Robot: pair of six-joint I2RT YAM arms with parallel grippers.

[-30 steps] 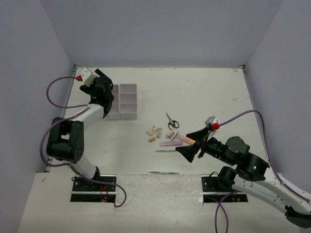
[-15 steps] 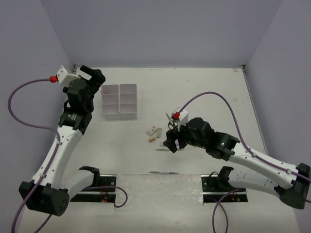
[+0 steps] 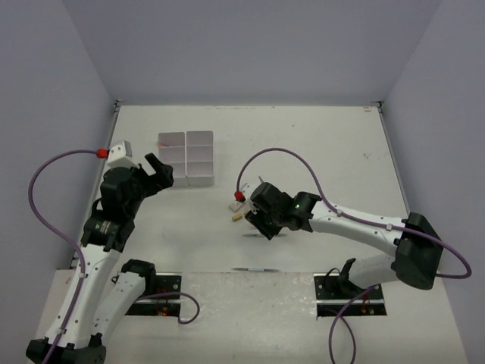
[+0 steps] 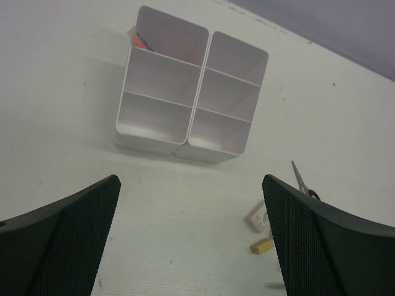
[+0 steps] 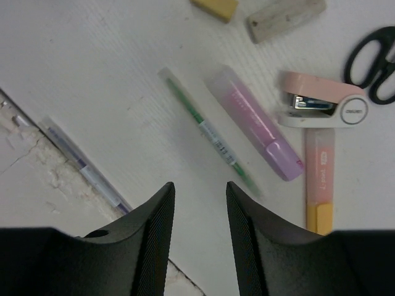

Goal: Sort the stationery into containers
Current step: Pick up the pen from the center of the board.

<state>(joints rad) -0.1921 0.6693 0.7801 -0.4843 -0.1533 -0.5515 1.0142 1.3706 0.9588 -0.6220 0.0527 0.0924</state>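
The white six-compartment containers stand at the back left, with a red-orange item in the far-left compartment. My left gripper hangs wide open and empty, just short of them. The stationery lies mid-table: green pen, purple marker, pink-orange marker, black-handled scissors, white eraser and yellow eraser. My right gripper hovers over the green pen's near end. Its jaws are narrowed but apart, holding nothing.
A pink stapler lies between the purple marker and the scissors. A clear pen lies at the table's chipped near edge. The right arm's purple cable loops above the pile.
The left arm moved toward the near side, and its jaws widened. The right arm swung left over the stationery, and its jaws narrowed.
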